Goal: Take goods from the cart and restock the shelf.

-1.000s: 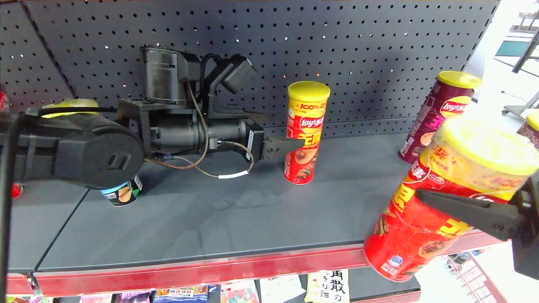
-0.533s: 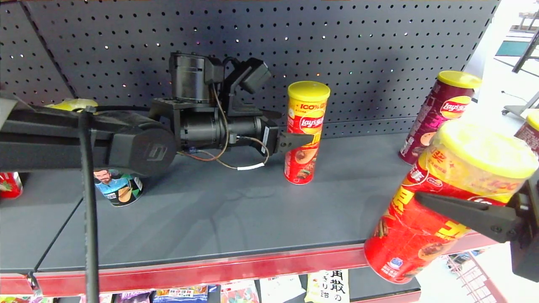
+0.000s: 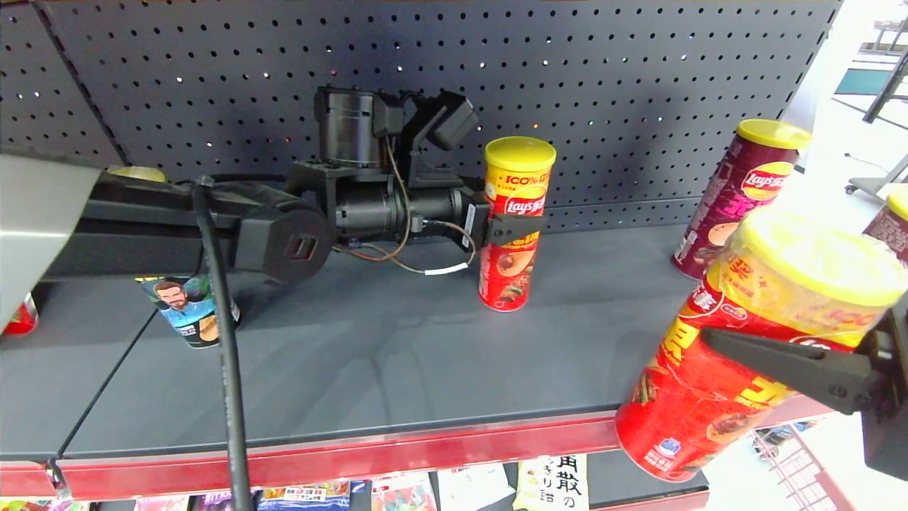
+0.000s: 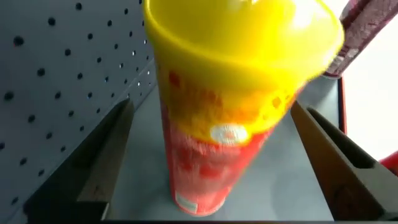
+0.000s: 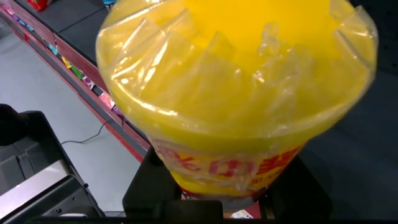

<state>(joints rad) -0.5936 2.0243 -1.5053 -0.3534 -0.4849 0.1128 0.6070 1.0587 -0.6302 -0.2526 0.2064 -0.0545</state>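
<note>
One red can [image 3: 512,277] is seen standing upright toward the far side of the shelf [image 3: 397,369]. It is flanked by the left hand [image 3: 518,226], whose fingers are spread wide on either side, apart from it. A wrapped can [image 3: 745,341] is gripped, tilted, by the right hand [image 3: 780,355] at the shelf's near right edge.

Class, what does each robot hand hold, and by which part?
Right hand grips the tilted red chip can around its upper body, below the yellow lid. Left hand straddles the standing chip can with gaps, holding nothing.
</note>
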